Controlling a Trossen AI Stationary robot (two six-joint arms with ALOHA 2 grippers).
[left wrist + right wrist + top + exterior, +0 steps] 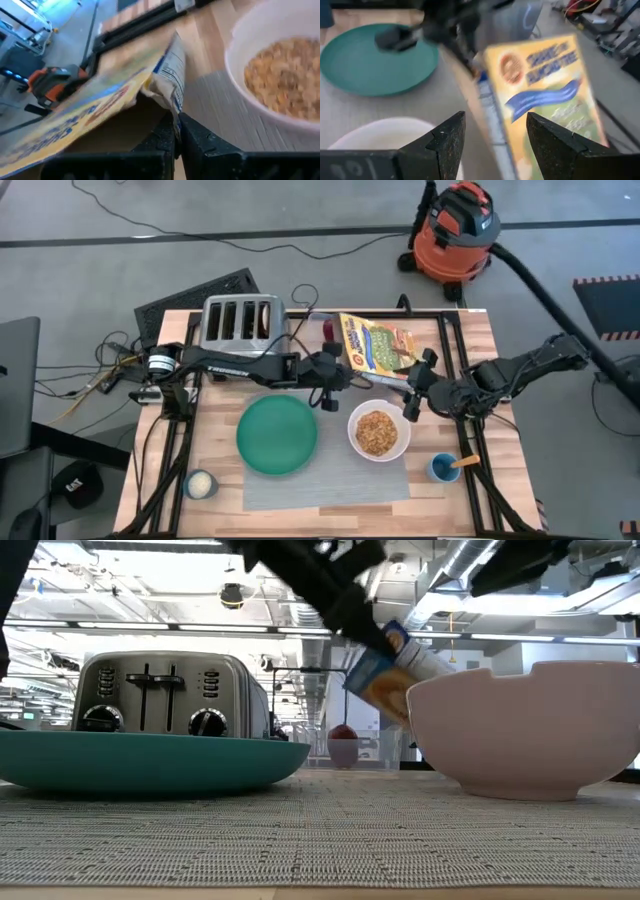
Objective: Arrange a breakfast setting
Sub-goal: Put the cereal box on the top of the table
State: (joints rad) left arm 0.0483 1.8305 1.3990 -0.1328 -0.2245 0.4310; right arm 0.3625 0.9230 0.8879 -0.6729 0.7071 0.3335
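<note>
A yellow cereal box point(376, 345) hangs tilted behind the white bowl point(378, 432), which holds cereal and stands on the grey placemat point(330, 480). The teal plate point(277, 435) sits on the mat's left part. My left gripper point(333, 377) is shut on the box, which also shows in the low view point(385, 670). My right gripper point(410, 406) is open and empty beside the bowl's far right; its fingers point(445, 142) stand apart, facing the box point(540, 95). A dark-red fruit point(343, 736) sits far back. A small round pale thing point(200, 485) lies at the near left. My left gripper pinches the cereal box at its open end, on the box edge and the inner bag point(172, 107), between its two fingers. The fingers come from the table's left, slanting down. The box is lifted clear of the table and tilted.
The chrome toaster point(243, 323) stands at the far left of the table. A blue cup point(443, 468) with an orange-tan handle sticking out stands at the near right. An orange shop vacuum point(455, 230) stands on the floor beyond the table.
</note>
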